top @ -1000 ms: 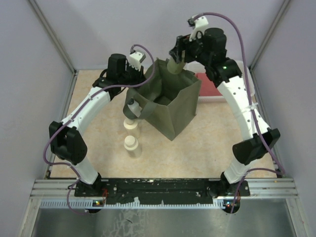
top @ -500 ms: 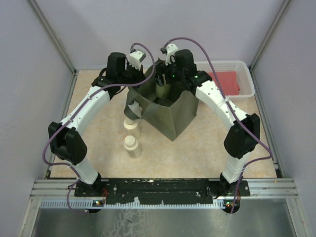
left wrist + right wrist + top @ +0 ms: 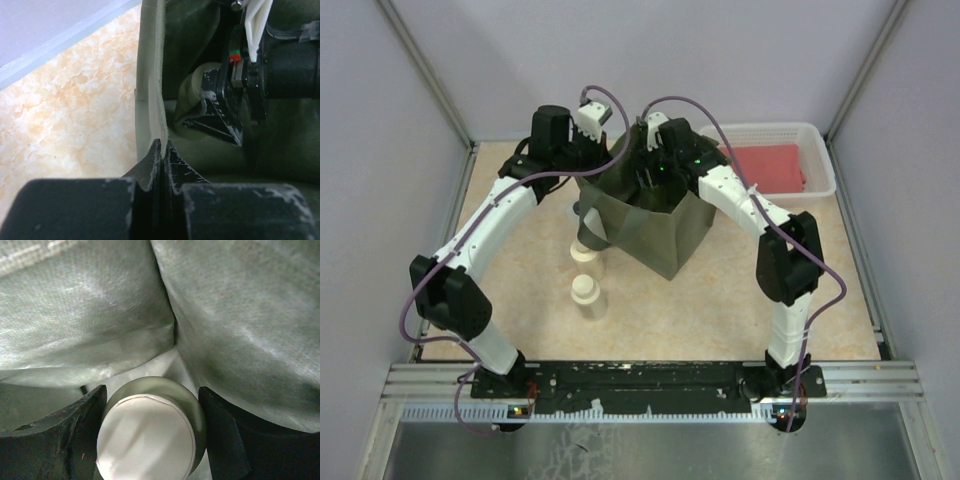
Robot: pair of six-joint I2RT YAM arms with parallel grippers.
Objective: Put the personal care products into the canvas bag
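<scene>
Marbled beige bench [image 3: 520,300], grey booth walls behind it. All positions are relative to the bag.

- Left of the bag, front side: two clear plastic bottles with wide cream caps [image 3: 587,297] stand upright on the bench, one behind the other. Neither is in the bag yet. Something grey sits behind them against the bag's handle loop, but I can't tell what.
- Bag's left rim: the left end effector [image 3: 161,150] has its jaws pressed together on the fabric edge. It pinches the rim and holds the mouth open.
- Centre: the boxy olive-green canvas bag [image 3: 665,235] is upright with its mouth up.
- Inside the bag: the right end effector [image 3: 152,395] is down through the mouth. Its fingers [image 3: 80,430] flank the pale yellowish cylindrical bottle [image 3: 145,440], closed on its sides.
- The bottle's capped end faces the wrist camera. Its long axis runs along the fingers and points down at a bottom corner seam.
- Right of the bag, rear side: a white mesh basket [image 3: 820,135] holds a red folded cloth [image 3: 770,165]. Neither is part of the job.

Key relation: the bottle lies directly between the right fingers with the bag floor straight ahead along its axis, so I'd judge a release and a straight-up retract are due. I can't see the gap to the floor.

The bottles outside lie nearer the left arm, but that arm is busy with the rim.
</scene>
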